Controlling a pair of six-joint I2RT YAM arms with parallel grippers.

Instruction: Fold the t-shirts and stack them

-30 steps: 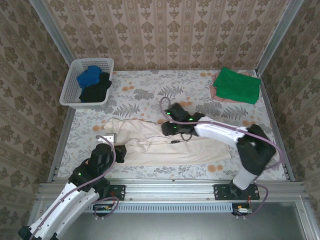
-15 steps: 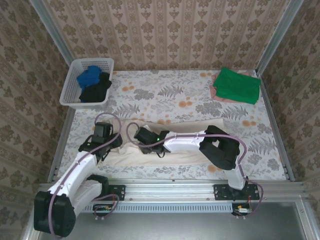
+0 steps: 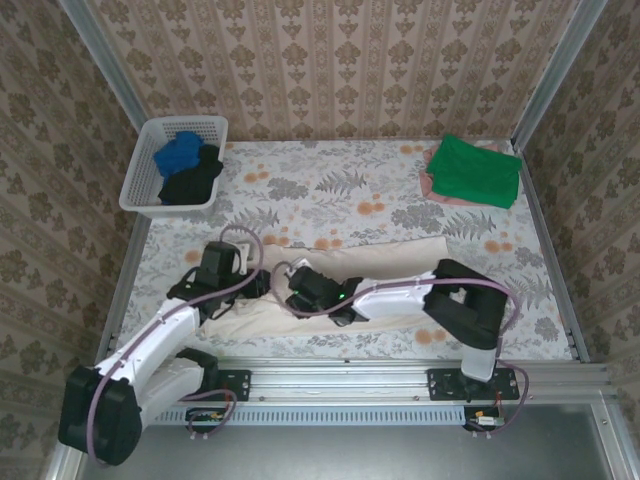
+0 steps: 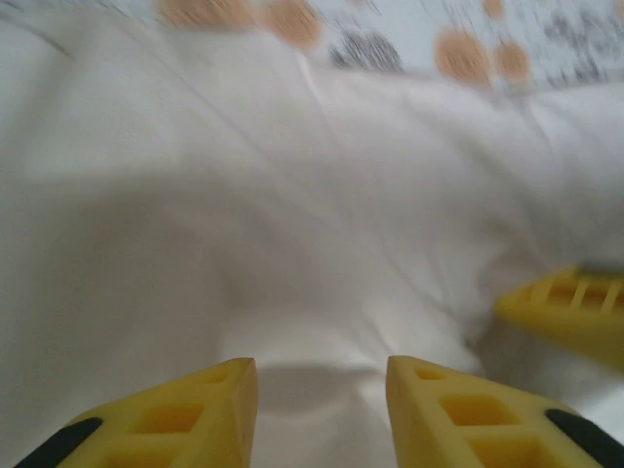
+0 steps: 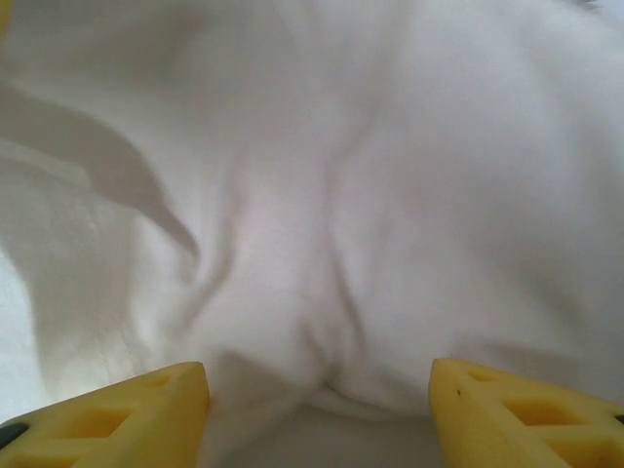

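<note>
Top external view: a folded green t-shirt point(image 3: 472, 170) lies on a pale pink t-shirt point(image 3: 428, 186), well beyond and to the right of both sets of jaws, so a stack seems begun. The cream t-shirt point(image 3: 400, 262), a long half-folded band, lies under the jaws and runs right from them. The left gripper point(image 4: 322, 409) stands part-spread over a ridge of it; whether it grips I cannot tell. The right gripper point(image 5: 317, 409), just beside, is spread wide over puckered cloth. A blue t-shirt point(image 3: 178, 153) and a black t-shirt point(image 3: 190, 184) wait in the basket point(image 3: 138, 172) beyond the left jaws.

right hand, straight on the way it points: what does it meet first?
The cream t-shirt: bunched cloth lies directly ahead of the right hand, between its open jaws. Probably close; depth unclear.
</note>
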